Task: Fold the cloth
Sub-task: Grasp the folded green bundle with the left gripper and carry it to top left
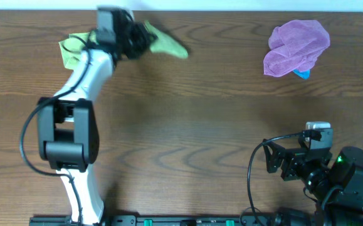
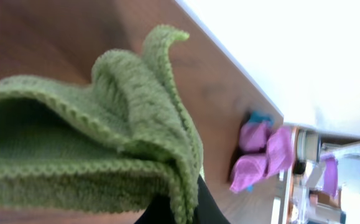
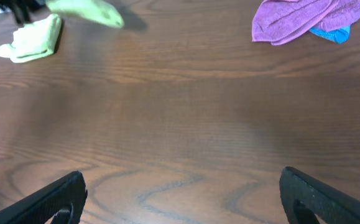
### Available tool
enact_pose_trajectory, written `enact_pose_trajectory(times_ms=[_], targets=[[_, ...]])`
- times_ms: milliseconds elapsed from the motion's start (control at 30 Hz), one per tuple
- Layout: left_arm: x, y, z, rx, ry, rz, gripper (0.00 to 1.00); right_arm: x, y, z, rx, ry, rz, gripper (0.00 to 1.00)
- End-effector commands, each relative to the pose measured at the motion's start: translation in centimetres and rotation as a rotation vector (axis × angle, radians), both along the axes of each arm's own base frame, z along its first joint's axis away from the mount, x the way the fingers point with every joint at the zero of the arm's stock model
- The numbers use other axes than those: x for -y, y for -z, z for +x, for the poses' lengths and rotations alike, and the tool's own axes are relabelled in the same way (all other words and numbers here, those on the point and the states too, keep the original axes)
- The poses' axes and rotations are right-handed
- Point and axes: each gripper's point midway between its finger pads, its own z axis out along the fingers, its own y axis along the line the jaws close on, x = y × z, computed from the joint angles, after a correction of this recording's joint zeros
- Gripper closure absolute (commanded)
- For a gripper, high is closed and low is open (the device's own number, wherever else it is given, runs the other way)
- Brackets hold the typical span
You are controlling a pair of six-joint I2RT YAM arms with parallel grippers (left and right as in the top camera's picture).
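Apparently the left hand (image 1: 136, 39) pinches the green cloth (image 1: 167, 46) aloft.

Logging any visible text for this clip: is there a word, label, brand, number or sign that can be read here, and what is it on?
None can be read.
The white patch on the right arm is too small to make out.
The green cloth, purple cloth and table show no print.
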Motion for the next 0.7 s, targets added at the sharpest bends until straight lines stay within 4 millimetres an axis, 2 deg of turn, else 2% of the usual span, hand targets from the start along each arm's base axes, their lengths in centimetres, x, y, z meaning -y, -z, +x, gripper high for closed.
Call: enact_pose_trajectory(times_ms=[0, 33, 133, 200, 333, 467, 567, 667], targets=[[-4.2, -3.7, 2.2, 0.086, -0.07, 0.076, 0.94, -0.1, 0.1, -0.1, -0.004, 0.007, 0.018, 0.01], [-5.7, -4.6, 2.7, 0.108, -0.089, 0.095, 0.94, -0.1, 0.1, -0.1, -0.004, 0.007, 0.018, 0.01], [-9.2, -5.6, 3.4, 0.129, -0.153, 0.114, 0.94, -0.1, 0.1, -0.1, -0.004, 0.007, 0.018, 0.01], [-11.7, -5.5, 3.7, 0.131, -0.195, 0.128, 0.94, -0.1, 0.1, -0.1, -0.004, 0.007, 0.018, 0.01], [-15.1, -5.2, 3.8, 0.144, -0.23, 0.16, 0.94, -0.1, 0.1, -0.1, -0.004, 0.007, 0.018, 0.01], [-17.0, -5.0, 3.8, 0.151, -0.251, 0.187, 0.95, -0.1, 0.1, -0.1, -0.004, 0.007, 0.018, 0.01], [-17.5, -4.8, 3.9, 0.162, -0.246, 0.221, 0.94, -0.1, 0.1, -0.1, -0.004, 0.007, 0.018, 0.01], [-17.6, -3.6, 4.1, 0.149, -0.243, 0.237, 0.94, -0.1, 0.1, -0.1, -0.004, 0.007, 0.018, 0.01]])
